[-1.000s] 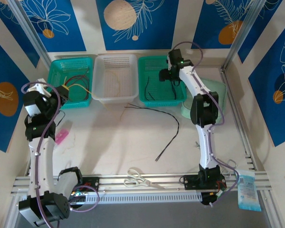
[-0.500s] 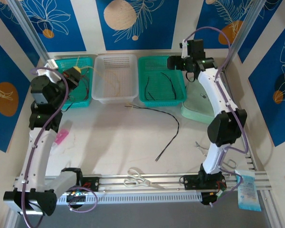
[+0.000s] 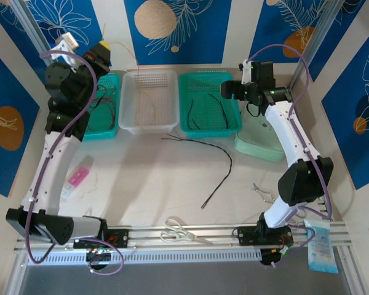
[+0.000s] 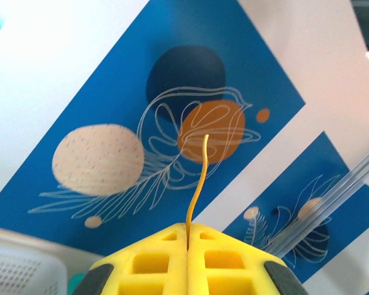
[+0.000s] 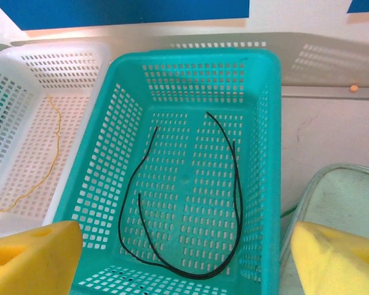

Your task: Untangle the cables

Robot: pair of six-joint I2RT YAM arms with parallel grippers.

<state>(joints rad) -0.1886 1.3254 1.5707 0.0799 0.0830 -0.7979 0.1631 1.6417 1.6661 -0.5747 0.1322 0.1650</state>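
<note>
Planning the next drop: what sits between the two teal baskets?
The white basket, with a yellowish-tan cable in it; the top and right wrist views show it.

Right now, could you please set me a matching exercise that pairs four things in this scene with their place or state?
Things:
1. left gripper
2. right gripper
3. scissors
4. long black cable

Place or state:
A. curving across the middle of the table
B. open, over the right teal basket
C. shut on a yellowish wire
D. lying by the near rail

Pairs: 1-C, 2-B, 3-D, 4-A
</note>
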